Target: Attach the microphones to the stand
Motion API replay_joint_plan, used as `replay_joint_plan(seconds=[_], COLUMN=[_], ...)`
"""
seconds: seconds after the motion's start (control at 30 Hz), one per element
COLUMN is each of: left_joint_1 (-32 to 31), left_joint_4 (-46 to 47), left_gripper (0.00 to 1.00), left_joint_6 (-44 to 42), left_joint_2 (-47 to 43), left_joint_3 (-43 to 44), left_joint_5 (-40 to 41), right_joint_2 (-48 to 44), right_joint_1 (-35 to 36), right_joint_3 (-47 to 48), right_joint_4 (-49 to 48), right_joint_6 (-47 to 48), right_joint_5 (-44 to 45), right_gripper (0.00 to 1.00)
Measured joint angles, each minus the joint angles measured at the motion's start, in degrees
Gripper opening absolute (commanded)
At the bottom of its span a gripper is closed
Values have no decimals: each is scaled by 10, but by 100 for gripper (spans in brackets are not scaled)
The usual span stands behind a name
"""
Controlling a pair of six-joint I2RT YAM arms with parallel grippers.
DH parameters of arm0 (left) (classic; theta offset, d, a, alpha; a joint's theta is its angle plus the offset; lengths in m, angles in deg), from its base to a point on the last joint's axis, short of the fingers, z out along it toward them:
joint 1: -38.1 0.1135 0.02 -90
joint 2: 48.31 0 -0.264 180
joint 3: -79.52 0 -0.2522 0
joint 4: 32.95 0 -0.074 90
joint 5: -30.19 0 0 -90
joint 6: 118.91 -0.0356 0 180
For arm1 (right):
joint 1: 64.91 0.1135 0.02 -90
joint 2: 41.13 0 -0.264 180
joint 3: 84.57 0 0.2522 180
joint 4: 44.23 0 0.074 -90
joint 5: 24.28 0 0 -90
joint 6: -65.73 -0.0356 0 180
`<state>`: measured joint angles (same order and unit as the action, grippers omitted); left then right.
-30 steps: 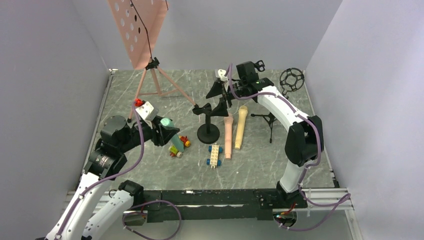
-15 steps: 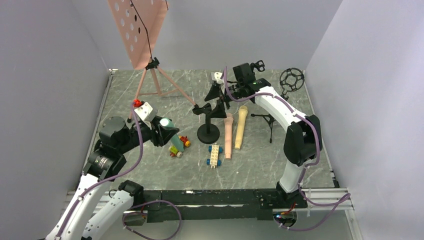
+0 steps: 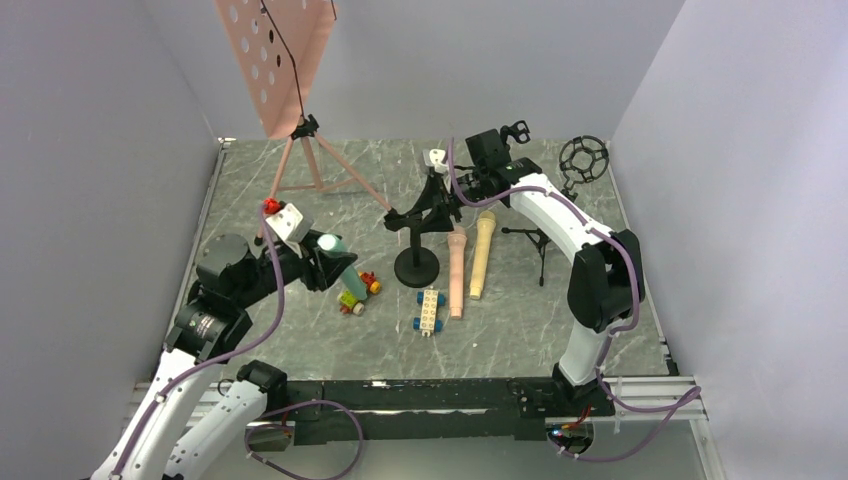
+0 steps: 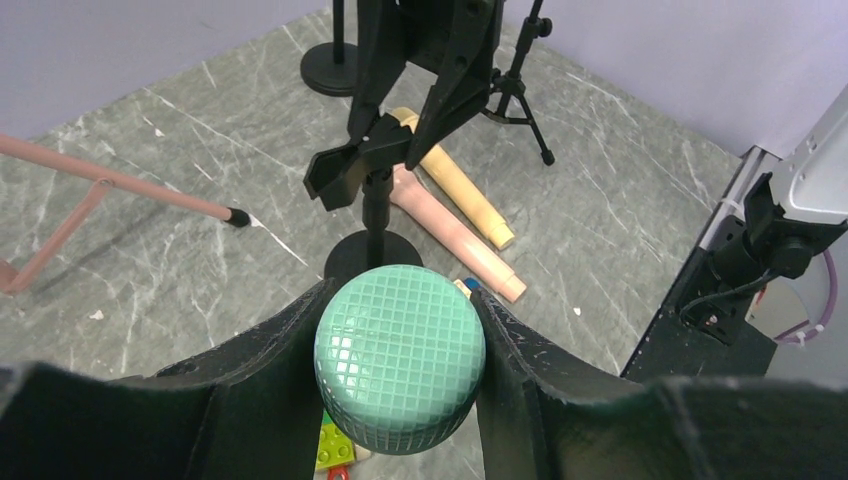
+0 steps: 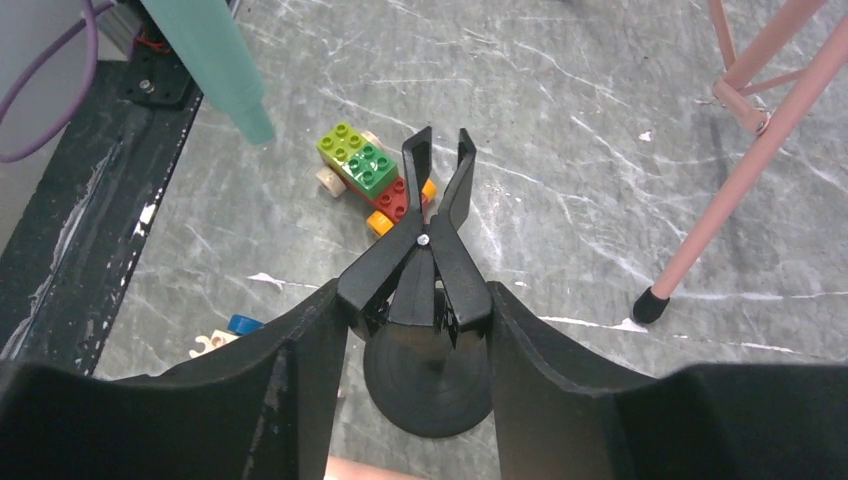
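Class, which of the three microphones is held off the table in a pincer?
The mint green microphone, gripped in the left pincer. The salmon pink microphone and tan-yellow microphone lie side by side on the table.

Just right of the stand (image 3: 416,262) base lie the inner microphone (image 3: 456,272) and outer microphone (image 3: 480,255), side by side. The front brick car (image 3: 429,311) sits just before the base; the left brick car (image 3: 358,291) and raised microphone (image 3: 330,243) are left of it.
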<state>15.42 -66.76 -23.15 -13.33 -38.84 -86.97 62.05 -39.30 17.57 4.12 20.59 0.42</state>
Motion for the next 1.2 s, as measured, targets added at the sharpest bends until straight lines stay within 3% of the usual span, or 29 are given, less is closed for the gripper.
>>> replay_joint_plan(seconds=[0.13,0.43,0.47,0.53,0.63,0.7,0.8,0.93,1.1,1.2], left_joint_1=[0,0,0,0,0,0,0,0,0,0], left_joint_4=[22,62,64,69,74,80,88,88,92,92], left_gripper=[3,3,3,3,3,3,3,3,3,3], left_joint_6=[5,9,7,4,-5,-8,-11,-16,-18,-20], left_joint_2=[2,66,77,92,114,128,143,149,149,149], left_joint_3=[0,27,34,47,67,79,87,87,87,87], left_joint_5=[12,33,38,46,50,50,50,50,50,53], right_joint_2=[0,0,0,0,0,0,0,0,0,0], right_joint_1=[-1,0,0,0,0,0,0,1,1,0], right_joint_3=[1,1,1,1,1,0,0,-1,-1,0], right_joint_4=[9,11,11,11,12,14,13,8,3,3], right_joint_6=[15,19,19,19,19,14,5,-6,-14,-11], right_joint_5=[-7,-8,-8,-8,-8,-8,-8,-7,-7,-8], right_gripper=[38,31,32,53,71,78,81,74,40,36])
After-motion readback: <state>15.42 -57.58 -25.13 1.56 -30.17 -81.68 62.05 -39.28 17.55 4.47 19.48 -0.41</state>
